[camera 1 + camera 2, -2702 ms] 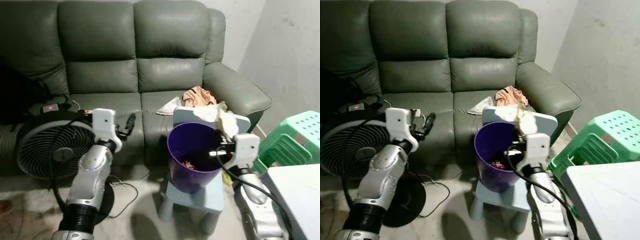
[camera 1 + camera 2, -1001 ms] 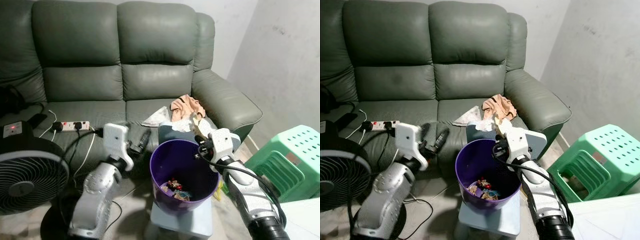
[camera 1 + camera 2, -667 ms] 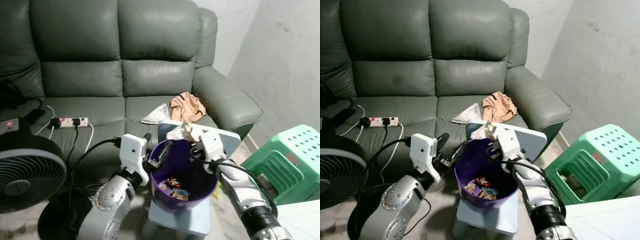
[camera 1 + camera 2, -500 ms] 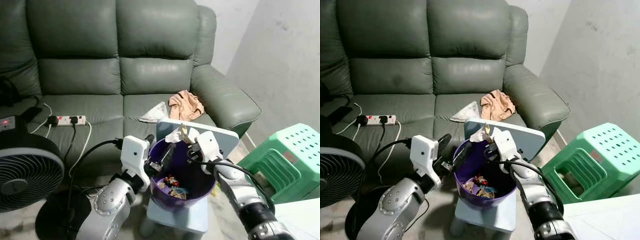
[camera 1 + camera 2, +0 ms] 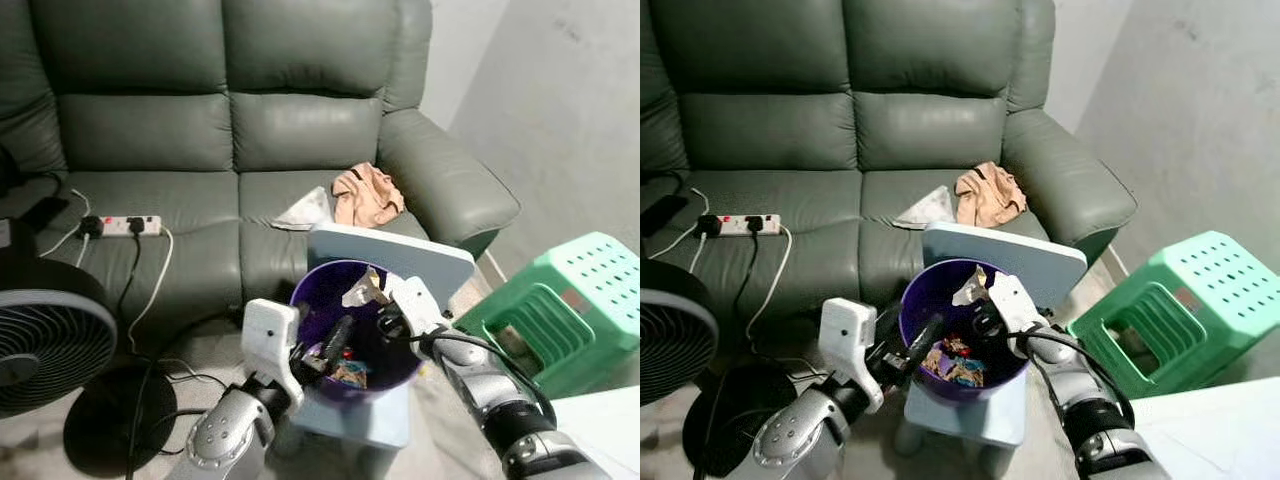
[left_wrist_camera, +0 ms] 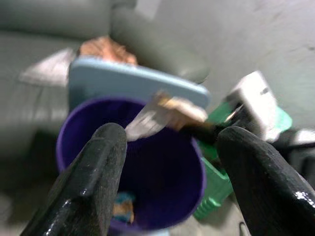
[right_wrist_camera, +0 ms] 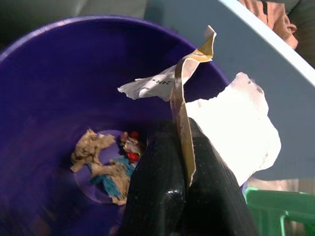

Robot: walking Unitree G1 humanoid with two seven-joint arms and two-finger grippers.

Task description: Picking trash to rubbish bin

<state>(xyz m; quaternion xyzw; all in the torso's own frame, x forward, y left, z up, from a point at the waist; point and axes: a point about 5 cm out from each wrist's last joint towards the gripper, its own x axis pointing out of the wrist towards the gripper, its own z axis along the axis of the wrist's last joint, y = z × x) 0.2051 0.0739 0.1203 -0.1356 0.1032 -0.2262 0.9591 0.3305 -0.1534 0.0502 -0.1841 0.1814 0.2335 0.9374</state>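
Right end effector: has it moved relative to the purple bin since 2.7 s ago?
Yes. The right end effector, beside the purple bin then, is now over its opening, holding paper trash.

Purple rubbish bin (image 5: 318, 300) on a pale blue stool (image 5: 400, 258). Black-fingered right gripper (image 7: 181, 147) pinches white and tan paper trash (image 7: 197, 105). Grey-green sofa (image 5: 200, 130) at twelve o'clock, peach cloth (image 5: 365, 195) on it; perforated mint-green stool (image 5: 570, 300) at three o'clock.

Right pincer (image 7: 184, 147) pinched closed; left pincer (image 6: 170, 157) spread wide.
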